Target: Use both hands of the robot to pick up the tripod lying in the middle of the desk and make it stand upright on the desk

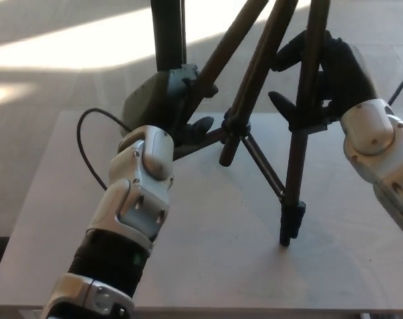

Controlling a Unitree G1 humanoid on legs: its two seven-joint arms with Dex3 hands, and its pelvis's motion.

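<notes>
The black tripod (257,73) is tilted nearly upright over the grey desk (214,259), its top out of the picture. One leg's foot (291,226) rests on the desk near the middle right. My left hand (164,106) is shut on another leg at the upper left. My right hand (327,80) grips the near leg (301,133) from the right, fingers closed around it. The centre column end (228,154) hangs above the desk, joined to the legs by thin braces.
A dark vertical post (166,33) stands behind the desk at the top centre. A black cable (88,143) loops off my left wrist. Floor with bright sun patches lies beyond the desk's far edge.
</notes>
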